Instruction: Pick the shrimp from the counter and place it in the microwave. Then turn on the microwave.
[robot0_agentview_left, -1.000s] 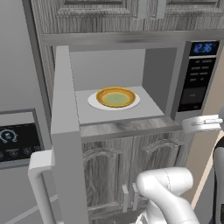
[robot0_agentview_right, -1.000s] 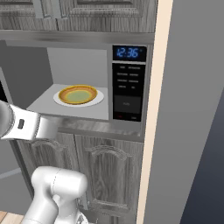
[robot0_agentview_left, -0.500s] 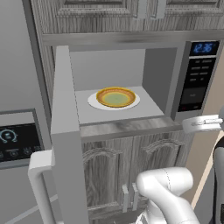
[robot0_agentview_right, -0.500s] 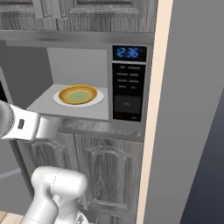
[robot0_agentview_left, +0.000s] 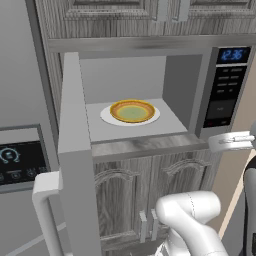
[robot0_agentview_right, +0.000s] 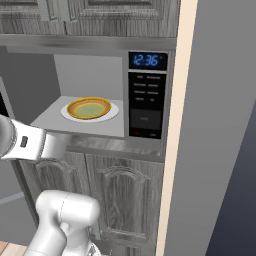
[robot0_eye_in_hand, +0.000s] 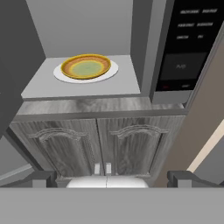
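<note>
- The microwave (robot0_agentview_left: 150, 105) stands open, its door (robot0_agentview_left: 75, 150) swung out to the left.
- A yellow bowl (robot0_agentview_left: 132, 110) sits on a white plate (robot0_agentview_left: 107, 117) inside the cavity.
- The shrimp cannot be made out in the bowl or elsewhere.
- The gripper (robot0_eye_in_hand: 107, 179) faces the cabinet doors (robot0_eye_in_hand: 98, 148) below the microwave, jaws wide apart and holding nothing.
</note>
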